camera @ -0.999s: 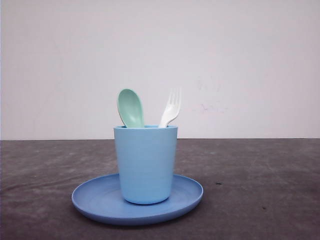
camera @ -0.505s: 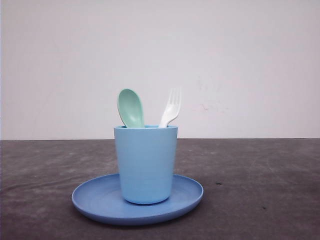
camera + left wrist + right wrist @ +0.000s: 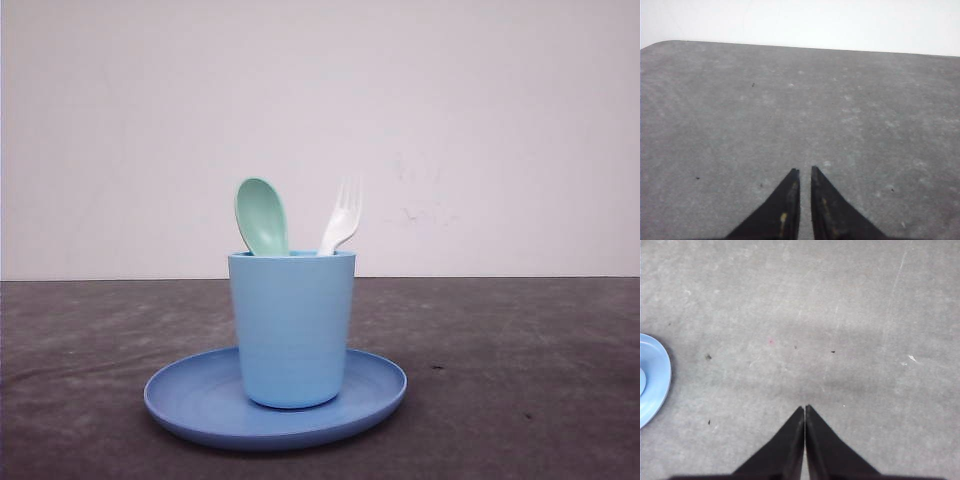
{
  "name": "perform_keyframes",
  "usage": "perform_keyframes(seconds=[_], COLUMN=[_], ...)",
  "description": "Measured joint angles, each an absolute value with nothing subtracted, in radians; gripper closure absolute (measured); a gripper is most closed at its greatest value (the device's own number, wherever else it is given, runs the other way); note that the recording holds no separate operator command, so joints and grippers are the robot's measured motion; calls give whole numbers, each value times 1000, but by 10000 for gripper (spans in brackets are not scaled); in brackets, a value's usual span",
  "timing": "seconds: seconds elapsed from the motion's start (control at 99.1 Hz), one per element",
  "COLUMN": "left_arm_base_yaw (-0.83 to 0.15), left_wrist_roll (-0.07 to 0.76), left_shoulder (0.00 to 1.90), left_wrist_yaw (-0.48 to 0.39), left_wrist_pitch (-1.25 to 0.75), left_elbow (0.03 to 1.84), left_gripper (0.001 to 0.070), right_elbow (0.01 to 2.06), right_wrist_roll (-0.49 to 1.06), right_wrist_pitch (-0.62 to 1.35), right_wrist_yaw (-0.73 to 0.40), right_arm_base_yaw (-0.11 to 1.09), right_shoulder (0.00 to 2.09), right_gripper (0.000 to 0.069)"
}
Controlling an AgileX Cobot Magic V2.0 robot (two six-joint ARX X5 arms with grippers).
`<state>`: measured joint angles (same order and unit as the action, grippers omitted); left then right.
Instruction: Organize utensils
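Note:
In the front view a pale mint-green spoon [image 3: 261,215] and a white fork [image 3: 343,215] stand upright in a light blue cup [image 3: 291,328], bowl and tines sticking up above its rim. The cup sits in the middle of a round blue plate [image 3: 190,398]. My left gripper [image 3: 804,170] hangs over bare grey table, its black fingers nearly together with a thin gap and nothing between them. Over bare table too, my right gripper [image 3: 804,407] has its tips touching and holds nothing. The plate's edge [image 3: 654,377] shows at the side of the right wrist view.
The table is a dark grey, speckled surface [image 3: 520,380] backed by a plain white wall [image 3: 480,120]. The table's far edge with a rounded corner [image 3: 670,44] shows in the left wrist view. Bare table lies on both sides of the plate.

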<state>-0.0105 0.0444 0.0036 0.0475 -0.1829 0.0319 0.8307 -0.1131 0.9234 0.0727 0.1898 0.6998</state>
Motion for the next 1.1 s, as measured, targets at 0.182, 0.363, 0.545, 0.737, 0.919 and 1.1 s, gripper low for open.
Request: perform_keyframes(seconds=[0.182,0.363,0.545,0.737,0.919,1.1], left_arm_base_yaw=[-10,-10,-10,-10,-10,-10], left_wrist_roll=[44,44,44,44,44,44], left_shoulder=[4,4,4,4,4,4], left_wrist_yaw=[47,48,47,47,47,47], left_wrist_pitch=[-183,-183,-183,-183,-183,-183], left_elbow=[32,32,32,32,32,32], left_gripper=[695,695,695,695,695,695], right_elbow=[762,521,267,68,24,15], right_wrist_roll=[-72,-20,-7,-6,-12,-15], right_wrist_pitch=[824,533,278,121,107,167], right_wrist_yaw=[45,67,78,79,80,79], right_arm_base_yaw=[162,119,87,73,58,52], right_shoulder=[571,377,208,115,57,4], right_gripper=[690,690,690,690,690,690])
